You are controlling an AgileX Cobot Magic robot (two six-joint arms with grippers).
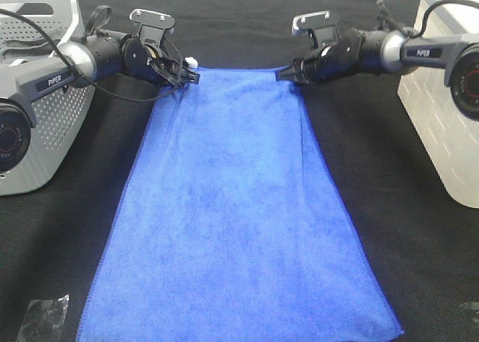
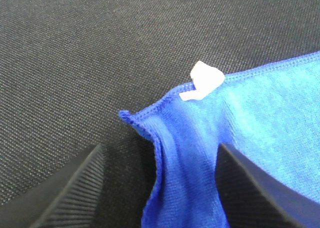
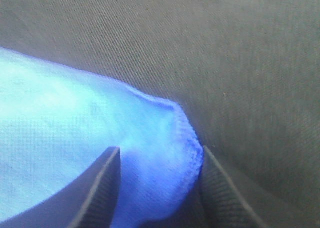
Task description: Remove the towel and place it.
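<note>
The towel [image 1: 232,207], a large royal-blue cloth, lies spread flat on the black table from the far middle to the front edge. At its far left corner sits my left gripper [image 1: 191,75]. In the left wrist view that gripper [image 2: 160,188] is open, with the hemmed corner [image 2: 150,118] lying loose between its dark fingers [image 2: 75,193] and a small white tag just beyond their tips. My right gripper [image 1: 288,75] is at the far right corner. In the right wrist view it [image 3: 160,188] stands open, its fingers apart on either side of the bunched towel corner [image 3: 165,138].
A grey perforated basket [image 1: 52,117] stands at the left edge and a white bin [image 1: 441,132] at the right edge. A scrap of clear plastic [image 1: 41,316] lies at the front left. Black cloth [image 1: 389,207] covers the table on both sides of the towel.
</note>
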